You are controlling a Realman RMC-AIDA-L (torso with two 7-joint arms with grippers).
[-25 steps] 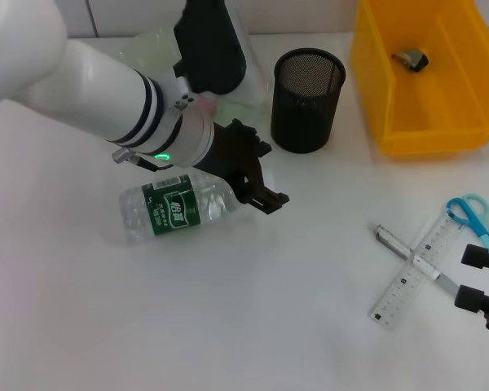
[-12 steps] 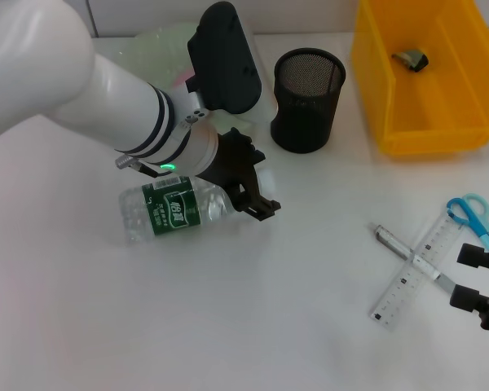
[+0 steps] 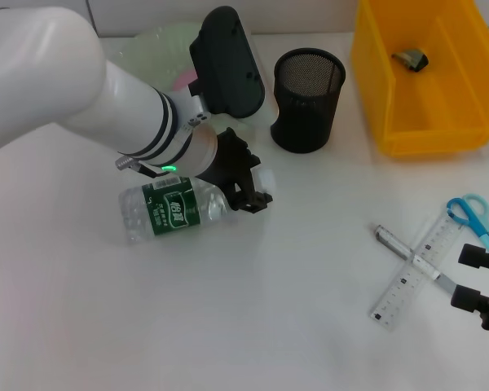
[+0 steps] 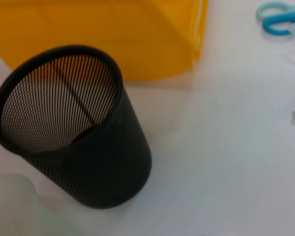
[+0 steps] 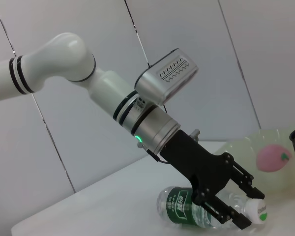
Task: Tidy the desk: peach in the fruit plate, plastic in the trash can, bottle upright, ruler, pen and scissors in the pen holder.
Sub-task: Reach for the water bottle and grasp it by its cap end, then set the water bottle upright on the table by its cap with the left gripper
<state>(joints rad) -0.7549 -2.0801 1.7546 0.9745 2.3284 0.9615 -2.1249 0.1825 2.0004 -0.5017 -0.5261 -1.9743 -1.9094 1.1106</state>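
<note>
A clear water bottle (image 3: 167, 210) with a green label lies on its side on the white desk; it also shows in the right wrist view (image 5: 184, 210). My left gripper (image 3: 254, 179) is open, its fingers straddling the bottle's neck by the white cap (image 5: 259, 210). The pink peach (image 5: 271, 158) lies in the pale green fruit plate (image 3: 143, 45). The black mesh pen holder (image 3: 308, 98) stands upright. Ruler (image 3: 416, 273), pen (image 3: 391, 242) and blue scissors (image 3: 473, 213) lie at the right. My right gripper (image 3: 478, 279) is open beside them.
A yellow bin (image 3: 428, 122) stands at the back right with a crumpled piece of plastic (image 3: 411, 59) inside. The left wrist view shows the pen holder (image 4: 73, 142) close up, the bin (image 4: 113, 34) behind it and the scissors (image 4: 278, 12) far off.
My left gripper has drawn back toward the bottle's neck and turned, so its fingers now sit on either side of the neck. The bottle and the right arm have not moved.
</note>
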